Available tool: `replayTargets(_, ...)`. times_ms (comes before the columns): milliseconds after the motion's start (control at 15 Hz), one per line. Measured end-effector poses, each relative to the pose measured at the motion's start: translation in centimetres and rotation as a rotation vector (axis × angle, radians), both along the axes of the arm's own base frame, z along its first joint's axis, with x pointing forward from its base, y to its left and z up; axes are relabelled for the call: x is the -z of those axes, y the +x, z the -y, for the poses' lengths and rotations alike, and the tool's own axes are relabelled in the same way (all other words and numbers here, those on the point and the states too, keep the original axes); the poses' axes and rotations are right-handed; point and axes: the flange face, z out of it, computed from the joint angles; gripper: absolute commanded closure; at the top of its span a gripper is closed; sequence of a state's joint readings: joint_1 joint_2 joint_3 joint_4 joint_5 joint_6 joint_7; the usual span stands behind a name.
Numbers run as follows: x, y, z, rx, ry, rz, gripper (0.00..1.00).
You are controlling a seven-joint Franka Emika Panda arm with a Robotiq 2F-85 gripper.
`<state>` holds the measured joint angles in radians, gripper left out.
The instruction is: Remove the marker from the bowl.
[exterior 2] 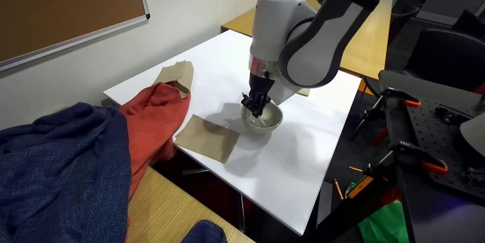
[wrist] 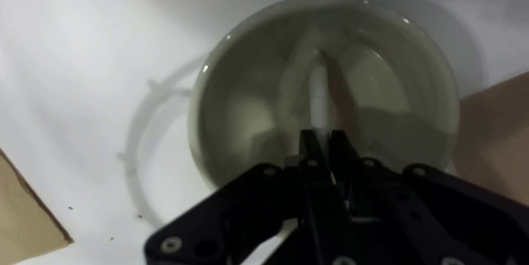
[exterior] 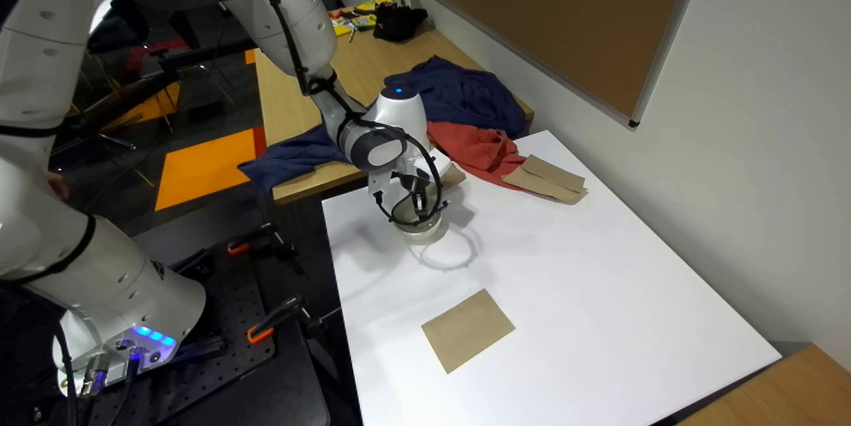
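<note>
My gripper [wrist: 323, 136] is clamped around the marker [wrist: 319, 91], its two fingers [wrist: 307, 144] pressed to either side. The marker's pale length reaches past my fingertips, within the bowl [wrist: 223, 103]; whether its end touches the bottom I can't quite make out. The bowl stands upright on the white table [exterior 2: 280, 174]. Just beside it lies a flat tan square [exterior 2: 207, 138], with another tan square [exterior: 469, 331] well apart. Farther out, a red cloth [exterior 2: 163, 118] touches folded cardboard [exterior 2: 176, 74].
</note>
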<state>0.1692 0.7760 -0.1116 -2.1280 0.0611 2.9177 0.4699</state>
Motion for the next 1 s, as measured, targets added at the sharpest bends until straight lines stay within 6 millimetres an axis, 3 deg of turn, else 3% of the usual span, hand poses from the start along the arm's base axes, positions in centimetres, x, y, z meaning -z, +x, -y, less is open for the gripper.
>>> replayTargets(267, -2.3, 0.2, -1.2, -0.02, 0.003, 0.028, 0.97)
replayTargets(600, -7.9, -0.4, -2.2, -0.042, -0.022, 0.091, 0.97)
replayTargets(800, -11.1, -0.6, -0.9, -0.01, -0.058, 0.134, 0.97)
replayTargets(1000, -13.1, -0.6, 1.7, 0.055, -0.108, 0.167, 0.97)
